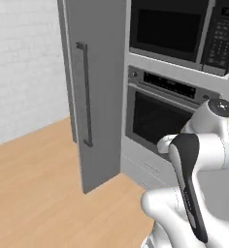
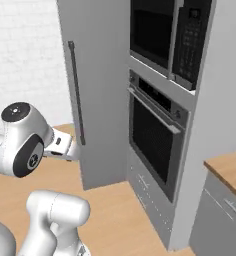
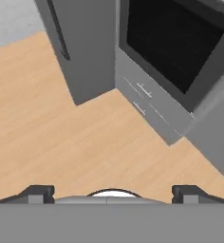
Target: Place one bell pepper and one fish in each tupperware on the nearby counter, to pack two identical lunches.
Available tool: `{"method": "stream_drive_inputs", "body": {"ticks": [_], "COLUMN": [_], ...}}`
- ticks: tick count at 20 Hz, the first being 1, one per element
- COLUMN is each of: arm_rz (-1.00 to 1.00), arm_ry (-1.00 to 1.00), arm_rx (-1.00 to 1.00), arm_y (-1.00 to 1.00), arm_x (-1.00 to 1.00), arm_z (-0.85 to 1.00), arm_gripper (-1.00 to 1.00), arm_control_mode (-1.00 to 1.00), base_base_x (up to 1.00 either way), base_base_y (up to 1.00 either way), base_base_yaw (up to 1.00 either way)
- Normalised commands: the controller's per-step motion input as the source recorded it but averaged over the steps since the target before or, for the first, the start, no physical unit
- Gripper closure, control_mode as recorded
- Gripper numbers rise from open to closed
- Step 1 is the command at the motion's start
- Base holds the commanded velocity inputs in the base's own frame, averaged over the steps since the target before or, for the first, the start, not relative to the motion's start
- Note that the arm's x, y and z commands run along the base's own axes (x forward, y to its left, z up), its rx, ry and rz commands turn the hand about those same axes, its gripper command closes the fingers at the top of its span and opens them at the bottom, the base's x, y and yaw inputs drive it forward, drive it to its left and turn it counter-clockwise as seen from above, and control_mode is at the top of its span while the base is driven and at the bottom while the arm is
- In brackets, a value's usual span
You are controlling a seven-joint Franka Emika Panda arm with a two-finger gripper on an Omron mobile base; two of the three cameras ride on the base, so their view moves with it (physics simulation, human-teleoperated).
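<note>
While the arm stands folded in front of the tall grey cabinet, the jaws are spread wide and pinch nothing; in the hand view the two dark finger tips rise far apart at the bottom, over the bare wooden floor.

The landmark here is the wall oven, with its dark glass door and a long bar handle across the top. Directly above the wall oven sits a microwave with a dark window and a button panel at its right side. Left of the wall oven is the tall grey cabinet, and its door carries a long dark vertical handle. Below the wall oven is a pale grey drawer with small handles, which reaches down to the floor. Left of the cabinet, further from the wall oven, a white brick wall goes down to the light-brown floor.

The counter shows in the right base view, to the right of the wall oven and lower than its door: a light-brown wooden corner over pale grey drawers. At the right edge of this picture something small and pale lies on the counter, but it is cut off and I cannot tell what it is. The gripper hangs over the floor, down and left of the wall oven, well apart from the counter.
</note>
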Motion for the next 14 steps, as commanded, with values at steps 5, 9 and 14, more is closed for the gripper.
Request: {"method": "stream_drive_inputs", "body": {"ticks": [5, 9, 14], "arm_rz": [0.00, 0.00, 0.00], "arm_ry": [0.00, 0.00, 0.00], "arm_rx": [0.00, 0.00, 0.00], "arm_y": [0.00, 0.00, 0.00], "arm_x": [0.00, 0.00, 0.00], "arm_z": [0.00, 0.00, 0.00], "arm_gripper": [-1.00, -1.00, -1.00], "arm_control_mode": [1.00, 1.00, 1.00], "base_base_x": [0.03, 0.28, 0.74], "base_base_y": [0.75, 0.69, 0.69], "base_base_yaw": [0.79, 0.66, 0.40]}}
